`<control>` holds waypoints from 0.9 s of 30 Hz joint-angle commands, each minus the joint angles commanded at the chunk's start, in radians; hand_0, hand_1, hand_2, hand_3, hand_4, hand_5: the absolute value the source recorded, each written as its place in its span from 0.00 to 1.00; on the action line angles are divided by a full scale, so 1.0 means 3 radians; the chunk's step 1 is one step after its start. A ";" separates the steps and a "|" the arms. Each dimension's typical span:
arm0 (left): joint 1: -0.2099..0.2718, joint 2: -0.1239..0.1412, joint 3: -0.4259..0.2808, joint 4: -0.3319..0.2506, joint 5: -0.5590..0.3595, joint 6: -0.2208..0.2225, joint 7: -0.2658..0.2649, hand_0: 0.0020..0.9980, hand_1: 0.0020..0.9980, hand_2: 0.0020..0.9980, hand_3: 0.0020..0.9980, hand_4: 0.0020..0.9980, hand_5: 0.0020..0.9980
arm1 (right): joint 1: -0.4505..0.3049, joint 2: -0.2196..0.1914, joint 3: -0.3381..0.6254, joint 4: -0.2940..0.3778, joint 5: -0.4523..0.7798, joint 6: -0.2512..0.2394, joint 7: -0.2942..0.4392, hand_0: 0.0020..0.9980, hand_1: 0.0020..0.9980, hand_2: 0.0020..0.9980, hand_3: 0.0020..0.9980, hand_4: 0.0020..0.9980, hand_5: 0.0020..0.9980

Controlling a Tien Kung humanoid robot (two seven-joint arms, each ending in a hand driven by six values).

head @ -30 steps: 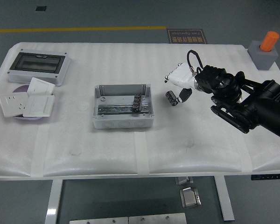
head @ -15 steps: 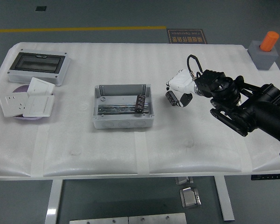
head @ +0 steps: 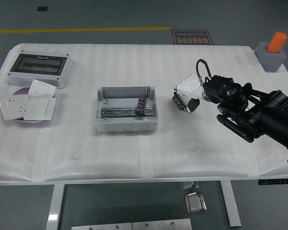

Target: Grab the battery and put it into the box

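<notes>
The battery (head: 141, 105), a small black ribbed cylinder, is between my right hand's fingers, just right of the open grey box (head: 126, 124). My right hand (head: 184, 101) has a white back and black fingers and hovers just above the table to the right of the box, a short gap from its wall. Its fingers are loosely bent and the battery is between them. The black right arm (head: 259, 112) comes in from the right edge. My left arm is out of view.
A grey enclosure with a dark clear lid (head: 39, 68) sits at the far left. In front of it, white switch plates (head: 29, 104) are stacked on a purple disc. A grey block with an orange cylinder (head: 272, 51) stands at the far right corner.
My right hand has come down a little beside the box. The dark piece in the box shifted slightly.
</notes>
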 joint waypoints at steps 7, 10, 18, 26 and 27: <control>-0.0014 -0.0013 0.0153 0.0000 -0.0135 0.0004 -0.0036 0.46 0.58 0.38 0.48 0.45 0.30 | -0.0026 0.0024 0.0009 -0.0062 0.0068 -0.0038 -0.0020 0.88 0.72 0.78 0.86 0.76 0.33; -0.0016 -0.0013 0.0152 0.0000 -0.0134 0.0005 -0.0039 0.46 0.58 0.38 0.48 0.45 0.30 | -0.0043 0.0034 0.0029 -0.0085 0.0056 -0.0038 -0.0017 0.88 0.72 0.78 0.86 0.76 0.33; -0.0010 -0.0016 0.0117 0.0000 -0.0104 0.0009 -0.0039 0.46 0.58 0.37 0.48 0.45 0.30 | -0.0066 0.0039 0.0060 -0.0098 0.0088 -0.0087 -0.0011 0.88 0.72 0.78 0.86 0.78 0.32; -0.0014 -0.0023 0.0111 0.0000 -0.0116 0.0017 -0.0050 0.46 0.58 0.37 0.48 0.45 0.30 | -0.0074 0.0042 0.0061 -0.0096 0.0154 -0.0179 -0.0010 0.87 0.71 0.75 0.78 0.77 0.32; -0.0014 -0.0024 0.0109 0.0000 -0.0115 0.0018 -0.0050 0.46 0.58 0.37 0.48 0.45 0.30 | -0.0077 0.0043 0.0061 -0.0099 0.0157 -0.0186 -0.0010 0.87 0.71 0.75 0.78 0.77 0.32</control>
